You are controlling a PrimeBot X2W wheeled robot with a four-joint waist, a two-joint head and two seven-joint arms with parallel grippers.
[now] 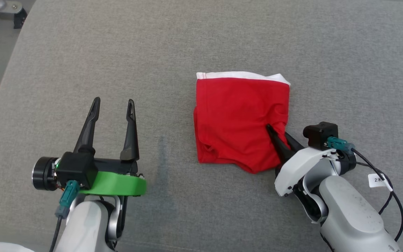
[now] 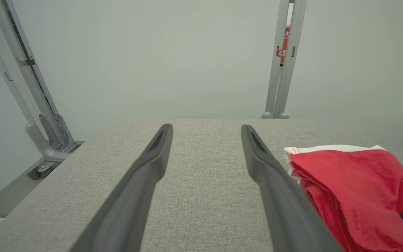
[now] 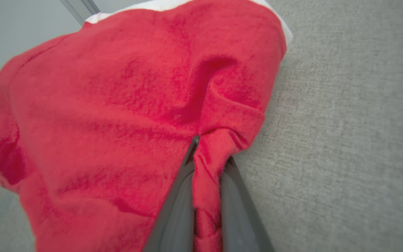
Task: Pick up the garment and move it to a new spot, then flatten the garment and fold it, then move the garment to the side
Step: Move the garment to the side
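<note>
Folded red garment (image 1: 240, 119) on grey counter (image 1: 187, 42), right claw (image 1: 277, 131) clenched on a fold at its near right corner — left claw (image 1: 114, 101) spread wide, empty, well left.

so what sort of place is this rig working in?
Probably a lab or test bay rather than a home: a grey fabric-covered bench, bare metal frame posts against a plain pale wall, and one red garment as the workpiece.
</note>
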